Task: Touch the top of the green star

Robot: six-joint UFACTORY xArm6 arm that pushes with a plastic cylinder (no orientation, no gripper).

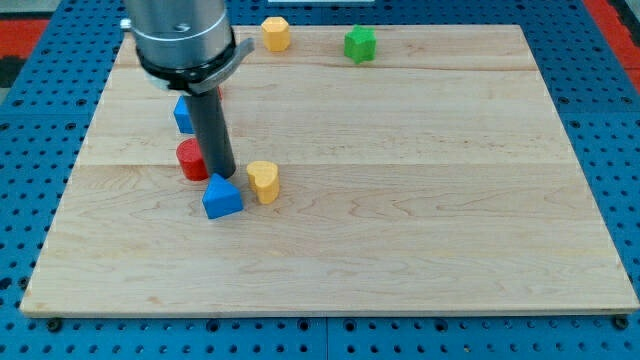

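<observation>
The green star [360, 44] lies near the view's top, right of centre, on the wooden board [400, 200]. My tip [222, 175] is far from it, at the view's left-centre. The tip stands just above a blue triangle [222, 197], right of a red block [191, 159] and left of a yellow heart [263, 180]. The rod hangs from the arm's grey body at the view's top left.
A yellow block [276, 33] lies at the top edge, left of the green star. A blue block [184, 114] sits partly hidden behind the rod. The board rests on a blue pegboard surface [40, 100].
</observation>
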